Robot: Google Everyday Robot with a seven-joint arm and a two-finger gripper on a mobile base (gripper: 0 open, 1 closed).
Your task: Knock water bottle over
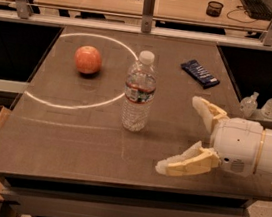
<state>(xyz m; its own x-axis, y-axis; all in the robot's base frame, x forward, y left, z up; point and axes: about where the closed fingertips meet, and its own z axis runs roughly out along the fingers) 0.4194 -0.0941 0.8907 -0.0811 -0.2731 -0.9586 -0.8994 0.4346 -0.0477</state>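
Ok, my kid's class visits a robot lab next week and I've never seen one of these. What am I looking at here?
This is one camera view, looking down on a brown table. The white arm coming in from the right ends in the robot's gripper. Its two tan fingers are spread open and hold nothing, low over the table's right side. The water bottle it is meant to knock over stands upright mid-table. An apple lies further back on the left, and a dark snack packet on the right. Two small pump bottles sit beyond the table's right edge.
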